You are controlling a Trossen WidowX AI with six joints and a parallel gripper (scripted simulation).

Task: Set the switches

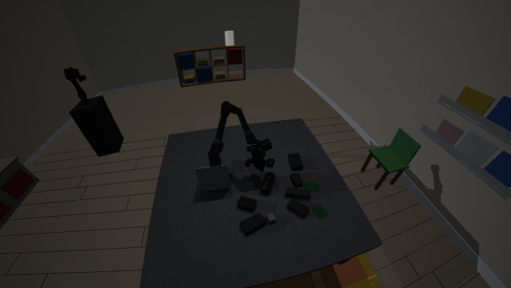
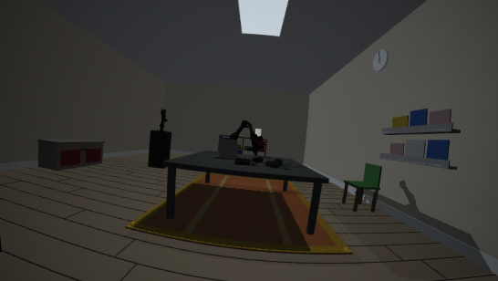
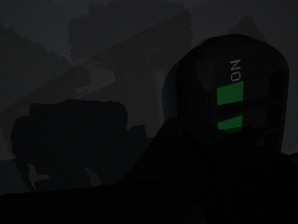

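Observation:
The dark grey controller unit (image 1: 268, 182) lies on the bench near the middle, with small green switch ends showing on its top. In the wrist view the unit (image 3: 229, 96) is at the right, with two green rocker ends and an "ON" mark visible; the other switches are too dark to read. My gripper (image 1: 256, 165) is shut and empty. It hangs just behind and a little left of the unit, slightly above the bench. In the wrist view my fingers are lost in the dark at the bottom.
A light grey upright box (image 1: 212, 180) stands left of the unit. Several dark modules (image 1: 296, 161) (image 1: 246, 203) (image 1: 253, 223) (image 1: 298, 208) lie around it, with two green parts (image 1: 311, 187) (image 1: 320, 211) and a small white cube (image 1: 270, 217). The bench (image 1: 187, 252) (image 2: 201, 161) is dark grey.

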